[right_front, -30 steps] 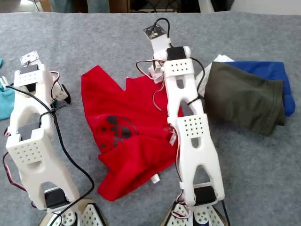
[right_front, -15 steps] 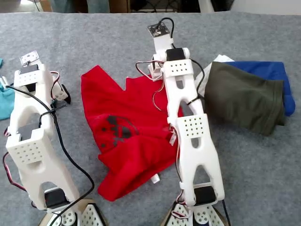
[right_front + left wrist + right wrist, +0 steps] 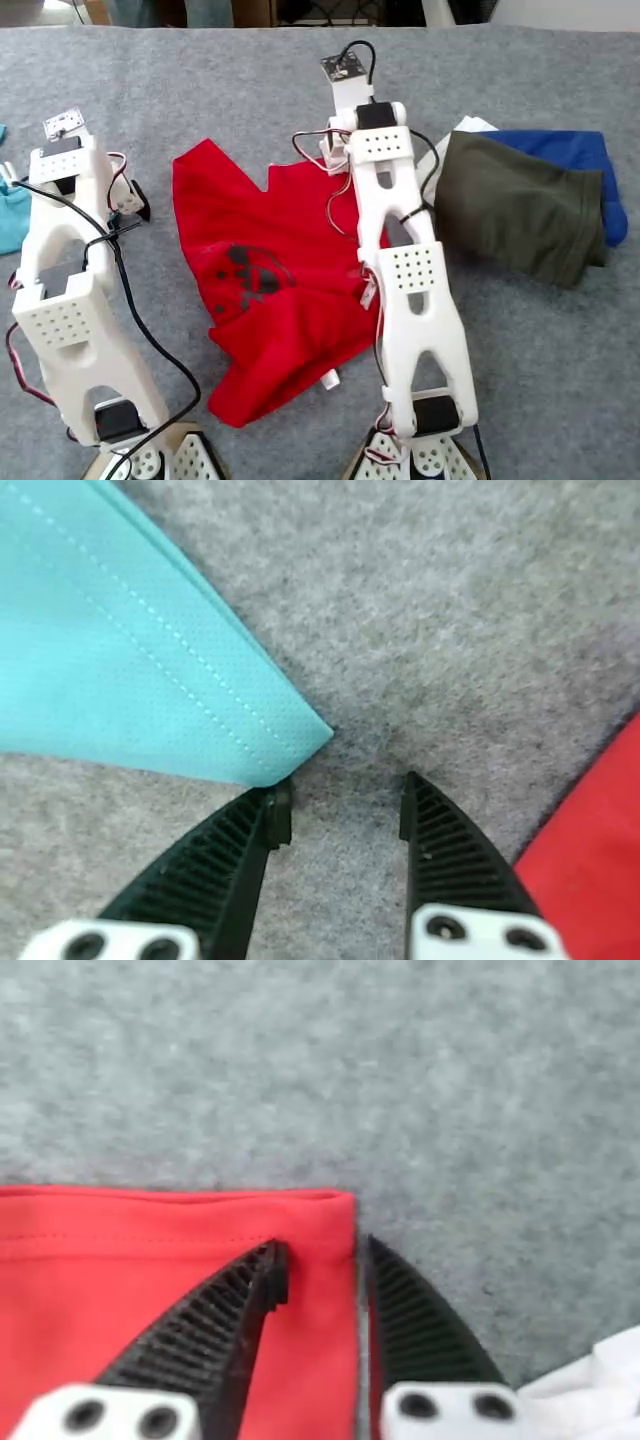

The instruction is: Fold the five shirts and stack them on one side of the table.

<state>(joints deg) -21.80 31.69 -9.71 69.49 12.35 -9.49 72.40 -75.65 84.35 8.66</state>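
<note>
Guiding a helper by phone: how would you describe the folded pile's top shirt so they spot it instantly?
On the grey table, find the pile beside the right arm. The olive shirt lies folded on top, over a blue shirt and a white one; nothing else is olive.

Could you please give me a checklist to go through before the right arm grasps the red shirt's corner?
1. Is the right gripper open? ok, jaws apart.
2. Is it at the corner of the red shirt? ok, one finger over the cloth, the other at its edge.
3. Is the red shirt flat? not ok, the part nearest the arm bases is bunched.
4. Is the left gripper free? ok, open over the table beside the teal shirt.
5. Is the right gripper touching the cloth? cannot tell.
</note>
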